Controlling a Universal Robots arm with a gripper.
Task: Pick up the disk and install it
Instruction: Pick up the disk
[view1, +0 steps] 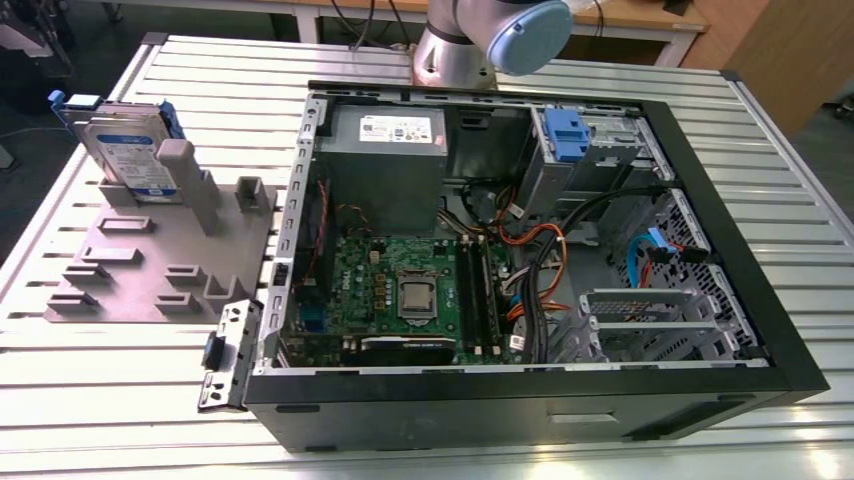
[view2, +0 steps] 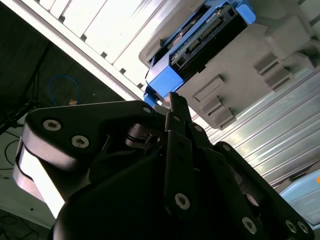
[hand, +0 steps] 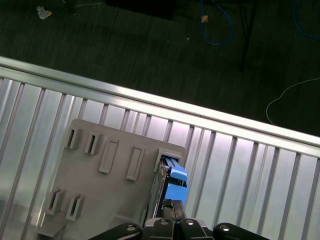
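Ribbed alu table (view1: 801, 200) over dark floor (hand: 150, 40); gripper (hand: 175, 205) closed, empty, near disk (hand: 174, 184) standing in grey rack (hand: 110, 195).

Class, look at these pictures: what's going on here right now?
A robot arm's gripper, fingertips together and holding nothing, hangs close to the blue-framed disk. The disk stands upright in a grey holder on the slatted table, to the exterior view's left of the open computer case. It has not yet been picked up or installed.
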